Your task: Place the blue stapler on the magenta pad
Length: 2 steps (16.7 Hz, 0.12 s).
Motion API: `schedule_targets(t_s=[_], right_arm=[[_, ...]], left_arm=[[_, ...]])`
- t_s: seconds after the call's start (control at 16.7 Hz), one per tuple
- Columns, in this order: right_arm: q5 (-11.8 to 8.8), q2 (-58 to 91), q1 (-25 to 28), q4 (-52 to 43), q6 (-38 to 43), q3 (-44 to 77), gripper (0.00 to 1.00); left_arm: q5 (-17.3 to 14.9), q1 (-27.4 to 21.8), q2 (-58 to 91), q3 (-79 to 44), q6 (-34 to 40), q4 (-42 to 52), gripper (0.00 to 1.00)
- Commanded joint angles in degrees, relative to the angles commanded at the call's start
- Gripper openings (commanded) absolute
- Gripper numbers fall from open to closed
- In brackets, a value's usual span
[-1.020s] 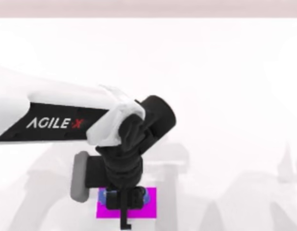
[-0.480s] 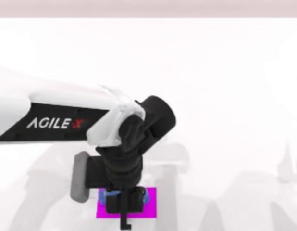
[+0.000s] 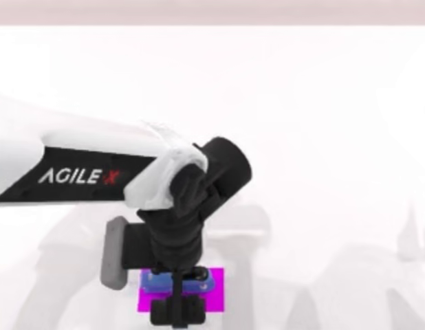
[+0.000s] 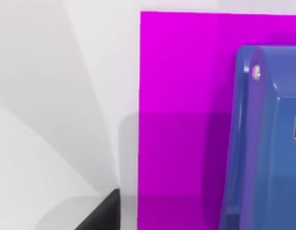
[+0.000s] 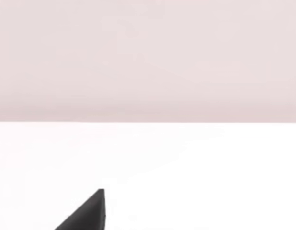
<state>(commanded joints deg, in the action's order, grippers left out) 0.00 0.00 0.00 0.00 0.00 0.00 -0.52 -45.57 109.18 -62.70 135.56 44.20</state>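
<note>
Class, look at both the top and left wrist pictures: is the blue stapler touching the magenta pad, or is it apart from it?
Touching. In the left wrist view the blue stapler lies flat on the magenta pad, with no gap showing along its edge.

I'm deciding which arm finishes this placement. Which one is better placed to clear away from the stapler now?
Left. The left gripper hangs directly over the magenta pad, where the blue stapler already lies. The right arm is absent from the top view; its wrist camera shows only bare table.
</note>
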Motion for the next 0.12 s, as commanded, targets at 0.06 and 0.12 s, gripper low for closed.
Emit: schedule_targets(t_s=[0.06, 0.12], right_arm=[[0.0, 0.0, 0.0, 0.0, 0.0, 0.0, 1.0], [0.0, 0.0, 0.0, 0.0, 0.0, 0.0, 1.0]], left_arm=[[0.0, 0.0, 0.0, 0.0, 0.0, 0.0, 1.0], [0.0, 0.0, 0.0, 0.0, 0.0, 0.0, 1.0]])
